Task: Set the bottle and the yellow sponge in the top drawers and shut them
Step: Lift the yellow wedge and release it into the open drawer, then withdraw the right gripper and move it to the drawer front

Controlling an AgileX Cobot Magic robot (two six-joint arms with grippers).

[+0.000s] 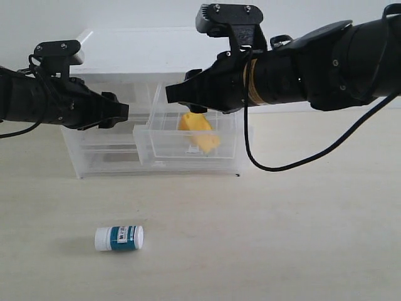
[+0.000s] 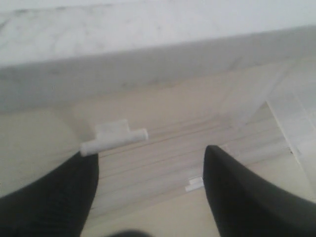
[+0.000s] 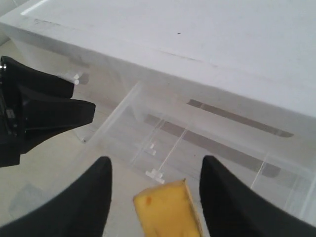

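Bottle [image 1: 119, 238] lies on its side on the counter [image 1: 282, 238], yellow sponge [image 1: 200, 133] leans inside the pulled-out right top drawer [image 1: 163, 145] under the right jaws, open and empty, while the left jaws, also open, face the shut left top drawer [image 1: 139, 94].

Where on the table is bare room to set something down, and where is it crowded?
Free: the beige tabletop right of the white-capped teal bottle, and the strip between it and the clear plastic drawer chest. Crowded: the chest front: black left claw, right claw, and the open drawer holding the yellow wedge sponge.
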